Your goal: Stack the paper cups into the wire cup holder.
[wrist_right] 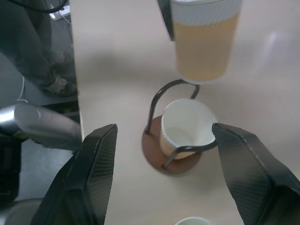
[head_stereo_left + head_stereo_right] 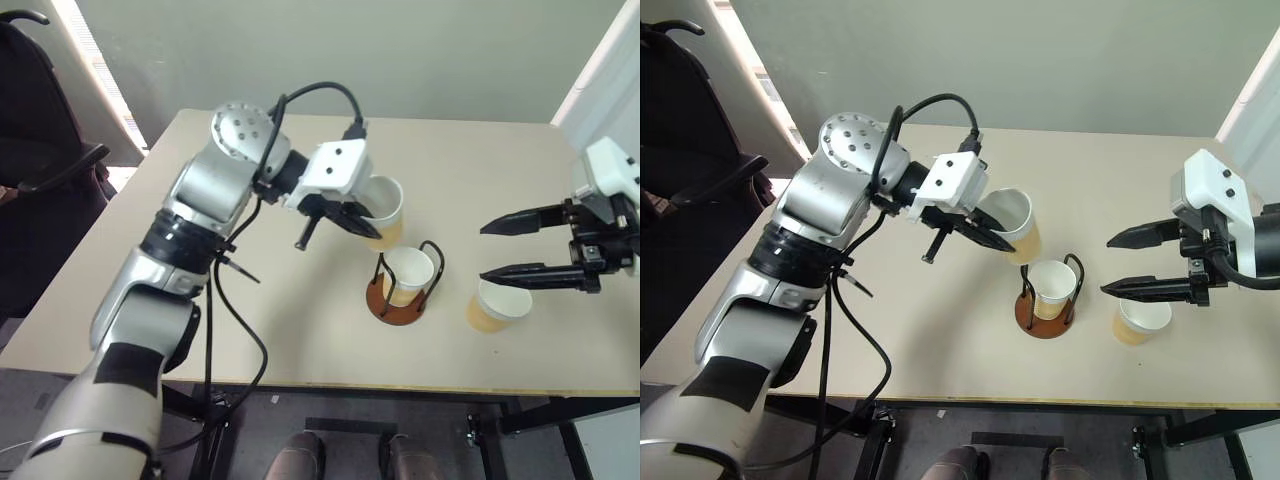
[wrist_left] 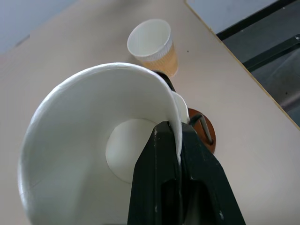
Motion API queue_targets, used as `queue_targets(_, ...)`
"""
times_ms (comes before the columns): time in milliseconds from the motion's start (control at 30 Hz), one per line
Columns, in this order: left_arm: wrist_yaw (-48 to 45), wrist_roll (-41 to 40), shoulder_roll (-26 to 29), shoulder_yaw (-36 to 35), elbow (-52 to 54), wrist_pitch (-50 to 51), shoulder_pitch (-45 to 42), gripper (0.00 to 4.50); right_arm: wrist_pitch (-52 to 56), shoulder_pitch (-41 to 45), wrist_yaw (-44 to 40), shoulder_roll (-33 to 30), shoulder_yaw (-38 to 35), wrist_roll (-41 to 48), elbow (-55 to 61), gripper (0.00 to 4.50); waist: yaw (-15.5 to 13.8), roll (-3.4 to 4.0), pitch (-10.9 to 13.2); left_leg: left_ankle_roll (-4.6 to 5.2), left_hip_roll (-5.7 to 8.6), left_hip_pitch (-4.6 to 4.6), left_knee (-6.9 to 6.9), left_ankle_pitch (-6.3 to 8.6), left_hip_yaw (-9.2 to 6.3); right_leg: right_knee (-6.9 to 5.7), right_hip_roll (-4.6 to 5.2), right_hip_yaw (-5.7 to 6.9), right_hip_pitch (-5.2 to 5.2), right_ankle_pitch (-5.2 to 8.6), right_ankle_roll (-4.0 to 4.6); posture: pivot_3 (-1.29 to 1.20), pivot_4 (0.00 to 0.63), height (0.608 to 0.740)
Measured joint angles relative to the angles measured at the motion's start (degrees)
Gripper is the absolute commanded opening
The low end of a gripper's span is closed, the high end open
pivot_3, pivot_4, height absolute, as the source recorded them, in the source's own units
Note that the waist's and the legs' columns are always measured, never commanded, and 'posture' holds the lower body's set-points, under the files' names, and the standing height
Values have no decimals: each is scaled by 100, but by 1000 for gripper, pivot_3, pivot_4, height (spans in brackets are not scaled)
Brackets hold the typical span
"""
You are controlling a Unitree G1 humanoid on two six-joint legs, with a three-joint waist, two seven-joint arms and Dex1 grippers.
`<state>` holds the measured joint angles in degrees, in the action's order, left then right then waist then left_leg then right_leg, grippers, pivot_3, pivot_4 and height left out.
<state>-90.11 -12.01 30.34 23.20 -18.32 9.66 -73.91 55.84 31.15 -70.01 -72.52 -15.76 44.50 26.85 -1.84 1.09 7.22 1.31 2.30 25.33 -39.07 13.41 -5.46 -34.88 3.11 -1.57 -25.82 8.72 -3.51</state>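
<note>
Left gripper (image 2: 365, 222) pinches a cup (image 2: 385, 210) by its rim, seemingly just behind the holder (image 2: 403, 295). Next it needs lowering squarely into the cup (image 2: 408, 273) already seated there, near the tabletop's front edge. Right gripper (image 2: 515, 248) hangs open.

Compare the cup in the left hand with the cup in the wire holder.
The held cup is pinched by its rim in the left hand, lifted off the table and tilted; the holder's cup stands upright on the wire cup holder, untouched. Both are tan outside, white inside.
</note>
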Motion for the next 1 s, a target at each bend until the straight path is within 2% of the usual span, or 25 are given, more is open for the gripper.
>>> queue_targets(200,-3,-146,-284,219,-702,-375,-480,18,209,-467,418,40,-560,243,289,3343,-12,0,0,5,4,8,-8,5,6,7,4,-3,2,3,-21,0,150,740)
queue_targets(533,-6,-382,-652,829,-1242,-675,-513,18,440,-1034,733,23,-1299,481,575,3343,-34,-1,0,4,6,15,-12,17,13,9,6,-6,2,20,-49,0,150,740)
queue_targets(1000,-9,87,-1209,1152,-1908,-1167,-465,18,585,-1653,668,-236,-2126,522,678,3343,-68,-1,0,10,7,15,-24,21,23,6,8,-10,3,22,-56,0,150,740)
